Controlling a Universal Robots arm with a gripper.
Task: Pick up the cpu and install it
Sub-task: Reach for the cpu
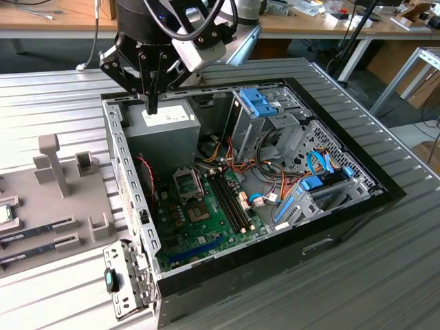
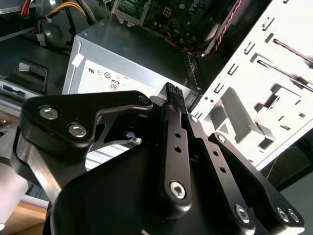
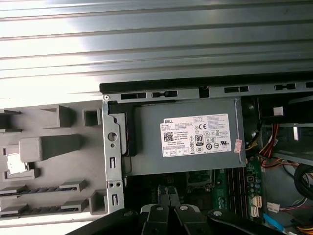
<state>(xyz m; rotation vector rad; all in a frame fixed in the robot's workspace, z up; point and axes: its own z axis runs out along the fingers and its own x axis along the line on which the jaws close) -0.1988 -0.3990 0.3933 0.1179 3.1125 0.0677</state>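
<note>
We see the black end effector (image 1: 151, 104) closed and empty just above the grey metal power-supply box (image 1: 172, 127). The small silvery square cpu (image 1: 5, 214) lies well apart from that box, toward the exterior view's left.

The gripper (image 1: 151, 104) hangs in the upper left of the frame, fingers pressed together and pointing down. It is just above the grey power supply (image 1: 165, 127) in the back corner of the open computer case (image 1: 275, 237). The green motherboard (image 1: 206, 220) lies lower, near the centre. At the far left edge the cpu (image 1: 5, 214) sits on a grey tray (image 1: 62, 199), with 2 memory sticks (image 1: 34, 234) just below it. Everything rests on a ribbed metal tabletop (image 1: 385, 275).
</note>
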